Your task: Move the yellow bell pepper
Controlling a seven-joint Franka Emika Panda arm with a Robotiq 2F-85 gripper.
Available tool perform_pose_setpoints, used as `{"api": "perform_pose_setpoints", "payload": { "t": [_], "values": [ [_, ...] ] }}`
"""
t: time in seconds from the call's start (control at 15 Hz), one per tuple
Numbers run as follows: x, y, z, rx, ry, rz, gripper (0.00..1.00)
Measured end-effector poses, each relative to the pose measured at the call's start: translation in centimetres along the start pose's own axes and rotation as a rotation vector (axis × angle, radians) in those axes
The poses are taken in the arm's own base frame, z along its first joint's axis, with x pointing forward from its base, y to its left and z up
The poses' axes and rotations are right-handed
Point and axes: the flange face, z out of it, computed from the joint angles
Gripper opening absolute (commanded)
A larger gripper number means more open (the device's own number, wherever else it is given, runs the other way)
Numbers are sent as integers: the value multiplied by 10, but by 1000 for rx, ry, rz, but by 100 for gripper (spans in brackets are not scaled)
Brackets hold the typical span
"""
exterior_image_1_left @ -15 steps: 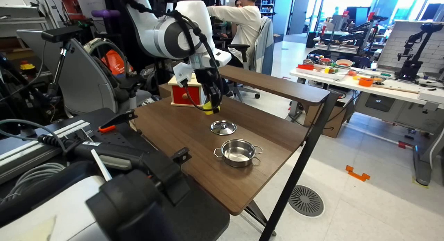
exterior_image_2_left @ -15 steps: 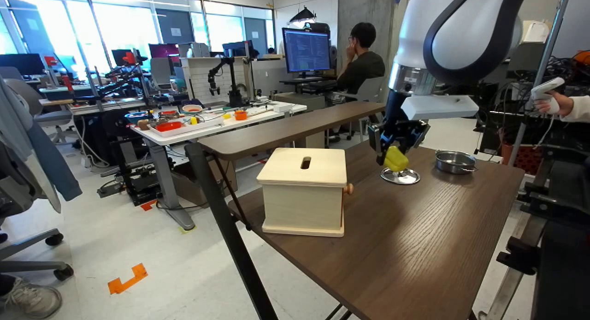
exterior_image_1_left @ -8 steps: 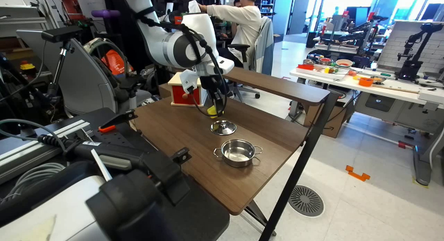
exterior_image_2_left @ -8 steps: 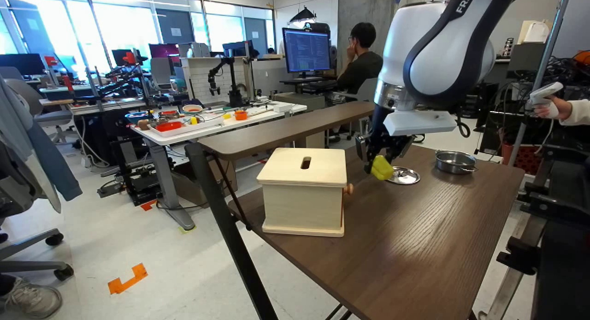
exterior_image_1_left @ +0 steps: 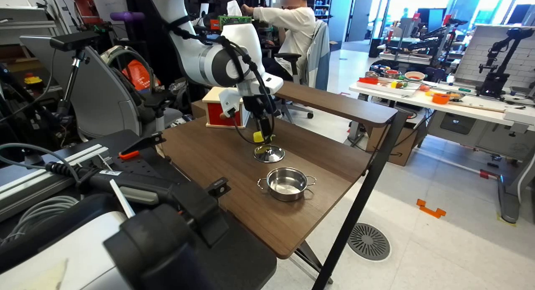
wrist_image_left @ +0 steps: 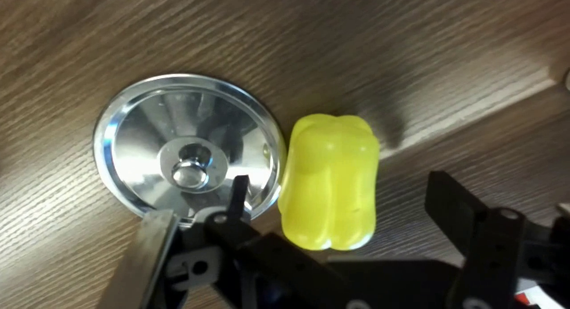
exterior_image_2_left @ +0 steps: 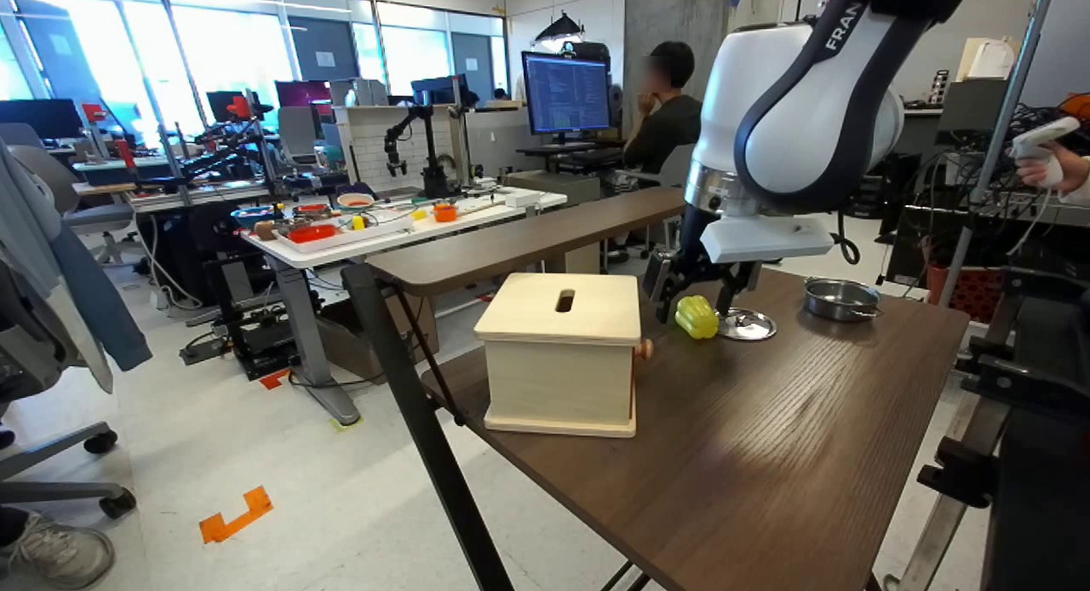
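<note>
The yellow bell pepper [wrist_image_left: 327, 166] lies on its side on the brown tabletop [exterior_image_2_left: 809, 421], close beside the shiny steel lid [wrist_image_left: 142, 144]; whether they touch I cannot tell. My gripper [wrist_image_left: 339, 182] is open around it in the wrist view, a gap showing between the pepper and each of the black fingers [wrist_image_left: 454, 206]. The other finger reaches over the lid's edge. In both exterior views the arm points down at the pepper [exterior_image_2_left: 697, 318], and in an exterior view the gripper partly hides the pepper [exterior_image_1_left: 258, 137].
A steel pot [exterior_image_1_left: 287, 184] with two handles stands beyond the lid. On the pepper's other side is a wooden box [exterior_image_2_left: 558, 378] with a slotted top, a knob and a red front [exterior_image_1_left: 219, 115]. A raised brown shelf [exterior_image_2_left: 545, 238] runs along one table edge.
The gripper came down to the table with the pepper, moving toward the box in an exterior view. Its jaws then opened and let the pepper go beside the lid.
</note>
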Motion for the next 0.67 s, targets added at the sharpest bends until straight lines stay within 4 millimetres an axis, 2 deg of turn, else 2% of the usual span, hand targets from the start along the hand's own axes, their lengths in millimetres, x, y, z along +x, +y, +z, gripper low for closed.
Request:
{"api": "perform_pose_setpoints", "payload": {
  "t": [0.2,0.4,0.53,0.6,0.67],
  "values": [
    [7,0,-11,16,27,6,100],
    [14,5,-42,49,71,20,100],
    [7,12,-69,77,85,2,100],
    [-3,15,-80,91,79,-21,100],
    [-9,17,-87,95,72,-26,100]
  ]
}}
